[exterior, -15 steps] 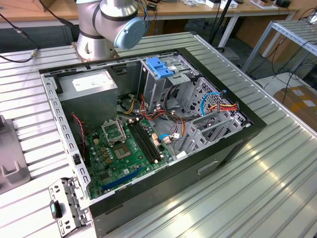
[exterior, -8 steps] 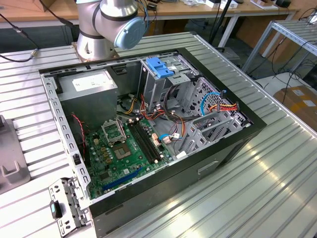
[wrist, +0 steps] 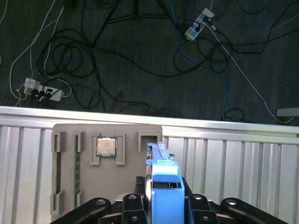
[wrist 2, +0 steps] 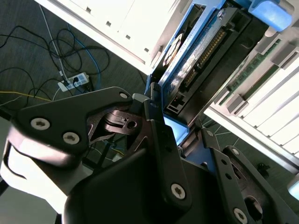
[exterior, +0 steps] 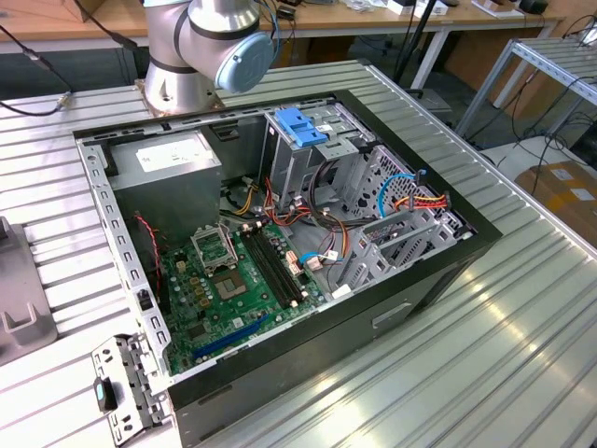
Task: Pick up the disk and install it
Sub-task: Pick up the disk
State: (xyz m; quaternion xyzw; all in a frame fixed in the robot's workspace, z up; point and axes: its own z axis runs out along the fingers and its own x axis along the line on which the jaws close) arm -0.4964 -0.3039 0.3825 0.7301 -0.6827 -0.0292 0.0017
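The disk (wrist: 161, 163) is held on edge above the bench (wrist: 243, 158) edge, between the fingers of the gripper (wrist: 164, 193). The jaws are narrow and press against both its sides.

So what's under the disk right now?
A grey holder plate on the ribbed table, a processor chip seated beside. The gripper holds the disk above it.

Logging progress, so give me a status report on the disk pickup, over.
Tool closed on the disk. Disk on edge above the grey fixture, not in the case. Loose cables beside the drive cage.
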